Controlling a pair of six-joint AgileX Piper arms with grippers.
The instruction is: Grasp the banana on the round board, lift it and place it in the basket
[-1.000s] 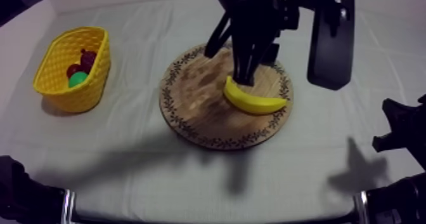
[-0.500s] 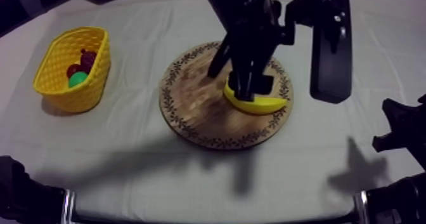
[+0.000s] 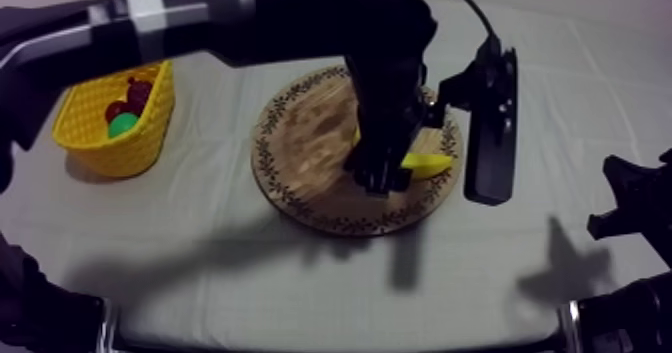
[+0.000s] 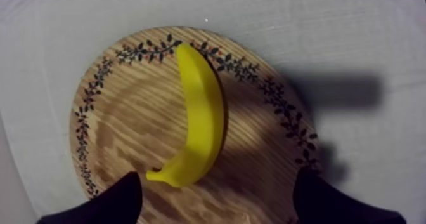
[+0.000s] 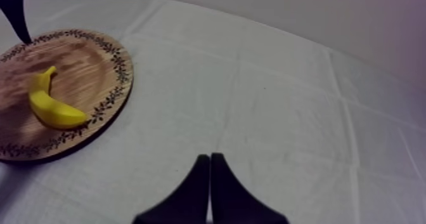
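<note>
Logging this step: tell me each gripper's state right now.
Left gripper: open, over the banana on the wooden board, holding nothing.
Right gripper: shut on nothing, above the cloth.

Grey-white cloth w/ creases, pale wall

Bare board either side of banana.

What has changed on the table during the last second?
The left gripper, open, moved down toward the banana on the wooden board, without grasping it. The banana, the board, the yellow basket and the shut right gripper stayed in place.
</note>
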